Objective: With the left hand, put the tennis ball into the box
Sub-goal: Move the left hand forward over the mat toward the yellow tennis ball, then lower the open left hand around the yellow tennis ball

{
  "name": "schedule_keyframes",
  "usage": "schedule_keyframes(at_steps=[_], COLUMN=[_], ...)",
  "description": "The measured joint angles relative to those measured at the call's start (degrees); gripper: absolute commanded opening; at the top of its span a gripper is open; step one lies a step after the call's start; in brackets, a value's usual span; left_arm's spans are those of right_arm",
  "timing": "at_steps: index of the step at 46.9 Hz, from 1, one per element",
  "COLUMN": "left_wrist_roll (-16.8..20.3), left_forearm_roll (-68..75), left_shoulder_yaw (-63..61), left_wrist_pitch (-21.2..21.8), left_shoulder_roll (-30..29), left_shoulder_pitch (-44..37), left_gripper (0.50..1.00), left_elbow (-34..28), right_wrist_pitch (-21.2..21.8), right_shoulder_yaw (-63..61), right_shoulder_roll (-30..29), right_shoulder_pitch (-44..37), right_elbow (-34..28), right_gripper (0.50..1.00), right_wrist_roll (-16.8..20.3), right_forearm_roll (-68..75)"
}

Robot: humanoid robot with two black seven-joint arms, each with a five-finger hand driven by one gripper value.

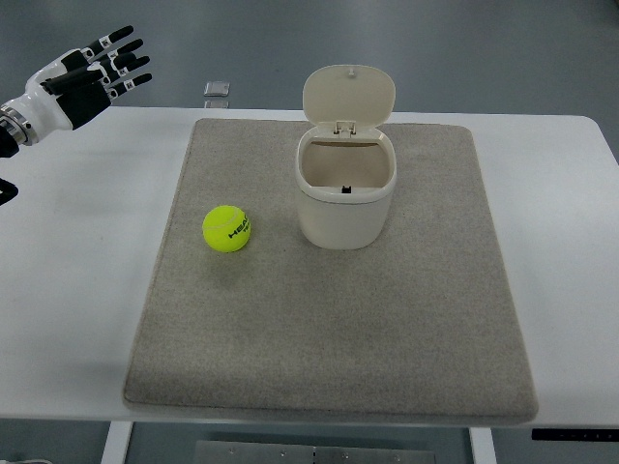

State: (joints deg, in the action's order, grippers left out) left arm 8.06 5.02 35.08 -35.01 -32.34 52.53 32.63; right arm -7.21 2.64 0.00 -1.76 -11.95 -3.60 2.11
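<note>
A yellow tennis ball point(226, 229) lies on the grey mat point(329, 329), left of a cream box point(345, 193) whose hinged lid point(348, 95) stands open. The box's inside looks empty. My left hand point(102, 70) hovers at the far upper left, well away from the ball, its fingers spread and holding nothing. No right arm shows.
The mat covers the middle of a white table point(68, 290). A small grey square object point(218, 90) sits beyond the table's far edge. A dark bit of the robot point(6, 190) pokes in at the left edge.
</note>
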Motion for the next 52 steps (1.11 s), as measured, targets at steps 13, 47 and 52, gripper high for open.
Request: schedule_keyframes(at_steps=[13,47,52], left_wrist_roll=[5.58,14.81,14.91], left_forearm_roll=[22.01,68.78,75.96], left_shoulder_yaw=[-0.19,-0.79,-3.29], left_wrist_pitch=[0.00,0.02,1.44], left_shoulder_roll=[-5.12,-7.91,-7.05], left_shoulder_pitch=[0.04,-0.44,-0.37], left_gripper=[0.988,0.979,0.979], left_elbow=[9.67,27.89,28.70], right_wrist_pitch=[0.00,0.00,-0.01], right_shoulder_yaw=[0.00,0.00,0.00], right_shoulder_roll=[0.00,0.00,0.00], right_shoulder_pitch=[0.00,0.00,0.00], right_elbow=[-0.01,0.00,0.01], right_gripper=[0.901,0.901,0.901], right_wrist_roll=[0.00,0.00,-0.01], right_forearm_roll=[0.00,0.00,0.00])
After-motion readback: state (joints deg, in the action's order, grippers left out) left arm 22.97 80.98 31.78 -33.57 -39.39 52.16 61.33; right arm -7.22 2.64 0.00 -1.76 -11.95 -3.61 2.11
